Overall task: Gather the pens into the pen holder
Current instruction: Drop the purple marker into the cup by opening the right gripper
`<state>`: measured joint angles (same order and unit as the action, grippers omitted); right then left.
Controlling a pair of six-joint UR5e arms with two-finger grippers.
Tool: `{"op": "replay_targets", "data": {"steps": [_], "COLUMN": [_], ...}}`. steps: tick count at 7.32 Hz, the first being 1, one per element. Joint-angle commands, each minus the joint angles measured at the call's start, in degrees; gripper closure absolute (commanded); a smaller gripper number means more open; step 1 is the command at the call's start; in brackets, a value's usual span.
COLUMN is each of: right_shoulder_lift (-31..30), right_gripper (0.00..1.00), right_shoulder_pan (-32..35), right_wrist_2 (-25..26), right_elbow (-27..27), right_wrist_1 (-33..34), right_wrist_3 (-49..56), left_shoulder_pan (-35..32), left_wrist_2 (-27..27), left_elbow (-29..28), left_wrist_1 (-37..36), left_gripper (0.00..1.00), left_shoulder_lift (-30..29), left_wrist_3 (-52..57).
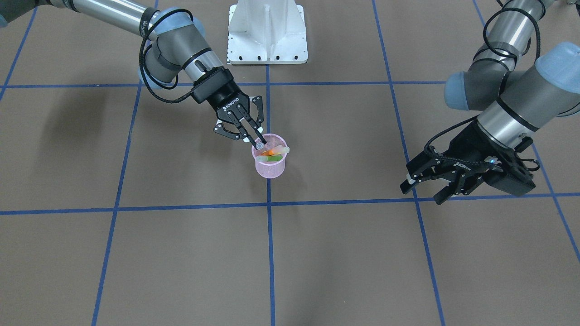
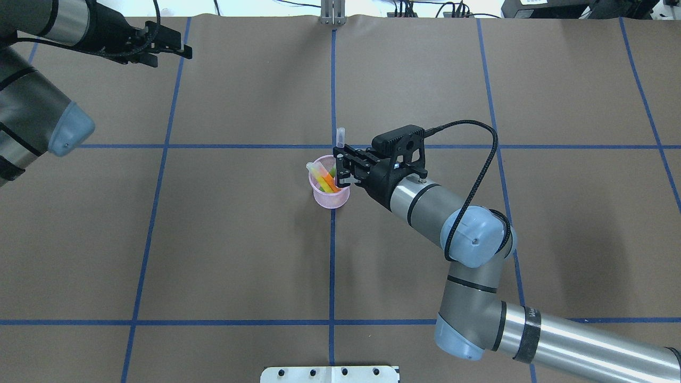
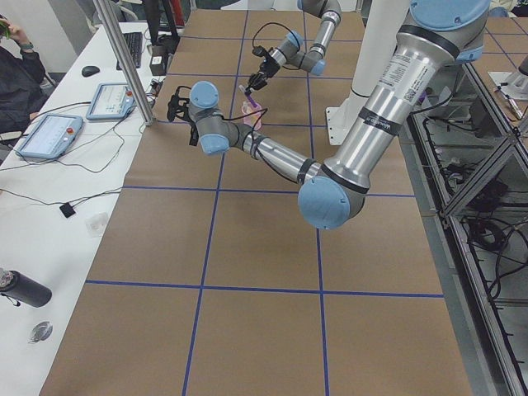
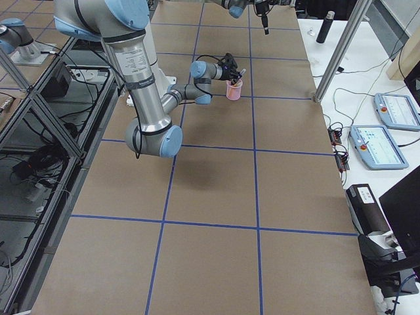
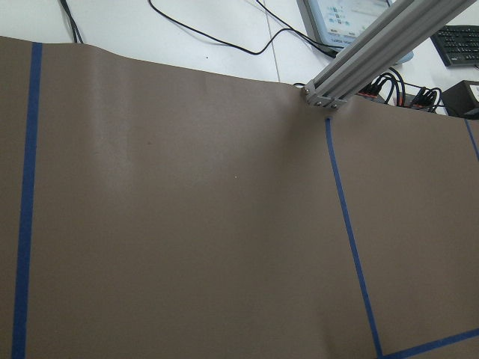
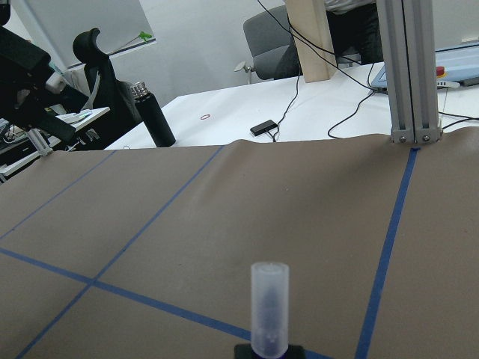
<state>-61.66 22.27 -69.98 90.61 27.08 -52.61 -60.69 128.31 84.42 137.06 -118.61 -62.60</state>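
We see brown paper, gridded in blue tape, covering the tabletop, with white desks alongside. Mid-tabletop, the jaws of the right arm pinch a pen above the cup; those of the left arm gape.

Pen holder stands on the worktop; right tool just above it grips a pen; left tool well apart from it.

Pink holder (pens yel, org, grn)

Bright even light, soft shadows, near pen slightly blurred.
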Motion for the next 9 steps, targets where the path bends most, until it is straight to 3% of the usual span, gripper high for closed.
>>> {"op": "replay_targets", "data": {"steps": [1,2,4,6,7,9], "right_shoulder_lift": [0.31,0.22,0.75,-0.12,-1.69,-4.08], "right_gripper": [0.45,0.01,0.00,0.00,0.00,0.00], "right_shoulder_pan": [-0.47,-0.47,-0.47,1.10,2.33,6.63], "right_wrist_2": [0.02,0.02,-0.50,-4.53,-6.20,-15.22], "right_elbow": [-0.61,-0.70,1.48,7.43,12.34,19.22], "right_wrist_1": [-0.10,-0.10,0.51,12.57,21.87,39.80], "right_wrist_3": [-0.03,-0.03,-0.03,-0.74,-1.87,-9.38], "left_shoulder_pan": [0.04,0.04,-0.31,-4.16,-7.57,-12.67], "left_wrist_2": [0.01,0.01,-0.16,0.45,0.80,-0.50], "left_elbow": [-0.22,-0.22,-0.22,-0.92,0.29,1.53], "left_wrist_1": [0.14,0.23,0.05,-2.56,-11.20,-29.04], "left_gripper": [0.00,0.00,0.00,0.00,0.00,0.00], "left_shoulder_lift": [0.04,0.04,0.04,1.01,0.92,1.62], "left_wrist_3": [0.20,0.20,0.20,6.04,12.79,40.04]}}
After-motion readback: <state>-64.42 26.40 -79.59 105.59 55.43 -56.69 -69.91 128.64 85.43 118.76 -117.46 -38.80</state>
